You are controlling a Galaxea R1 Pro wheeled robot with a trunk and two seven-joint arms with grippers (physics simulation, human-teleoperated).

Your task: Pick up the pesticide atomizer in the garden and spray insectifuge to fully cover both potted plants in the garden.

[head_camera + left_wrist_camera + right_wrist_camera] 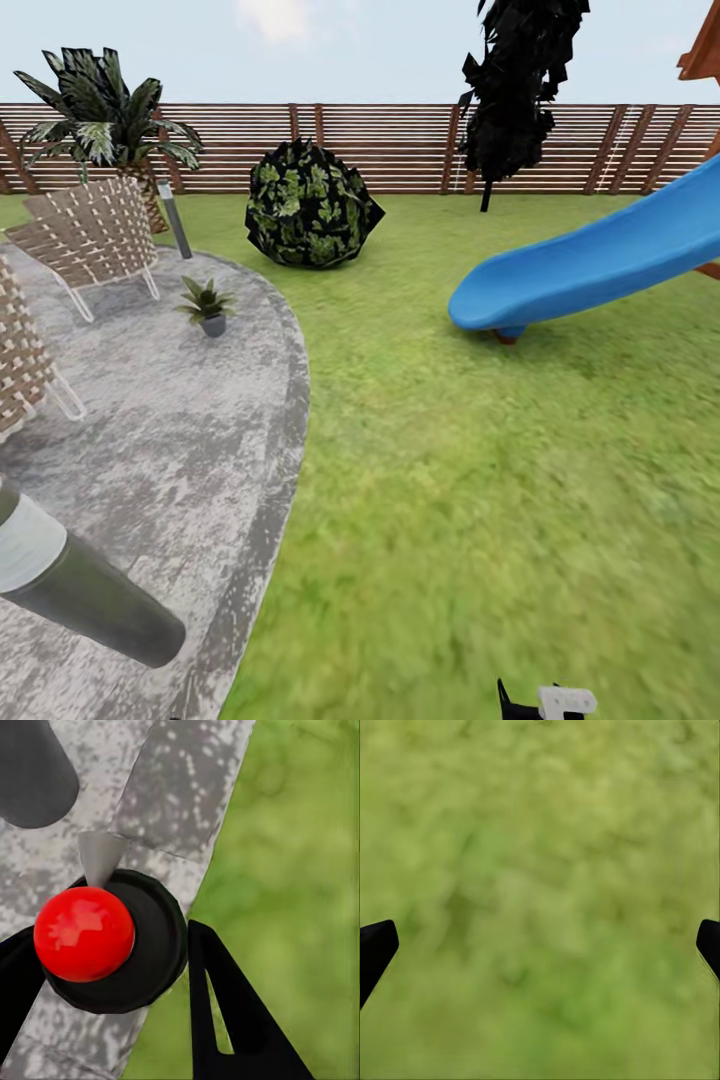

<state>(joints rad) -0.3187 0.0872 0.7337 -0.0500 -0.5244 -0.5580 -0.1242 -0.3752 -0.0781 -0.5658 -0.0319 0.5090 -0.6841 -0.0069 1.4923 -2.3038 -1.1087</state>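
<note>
Here, lawn (480,450) fills the ground; a grey patio (150,440) lies at nine o'clock, one potted plant (206,304) on it at eleven. The left gripper (105,967) clamps the atomizer (112,945). The right gripper (540,945) hangs spread, empty, over grass.

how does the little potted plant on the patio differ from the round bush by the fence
The potted plant is small, a low rosette of pointed leaves in a grey pot; the round bush is far larger, a dark dense ball with no pot showing. The plant stands on the grey patio, the bush on the lawn. Both have green foliage.
</note>
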